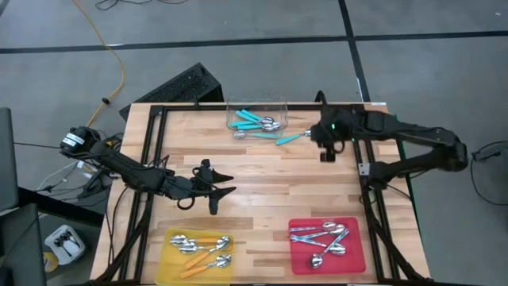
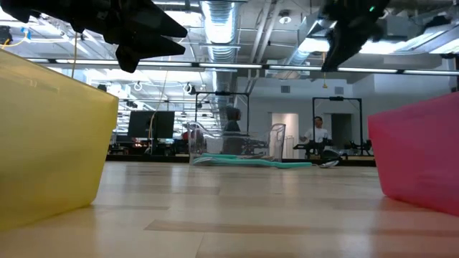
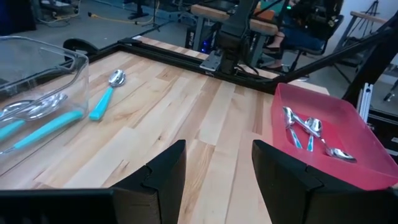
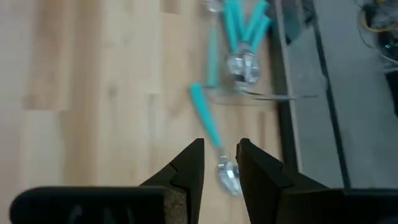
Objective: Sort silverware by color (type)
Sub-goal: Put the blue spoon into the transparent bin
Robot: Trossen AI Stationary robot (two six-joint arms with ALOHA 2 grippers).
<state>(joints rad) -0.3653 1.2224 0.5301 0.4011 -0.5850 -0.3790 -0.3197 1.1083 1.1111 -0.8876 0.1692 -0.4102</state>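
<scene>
Hovers right pincer [image 4: 219,163], parted and empty, over the stray teal spoon [image 1: 291,138] just beside the clear tub [image 1: 256,119], apparently lined up to grab it, while left pincer [image 1: 216,191], parted and empty, waits beyond the yellow tray [image 1: 164,246].

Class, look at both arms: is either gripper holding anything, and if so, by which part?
Nothing is held. The left gripper is open and empty; the right gripper hangs open above a teal spoon on the table.

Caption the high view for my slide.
Right gripper hovers by a stray teal spoon beside the clear tub.
</scene>
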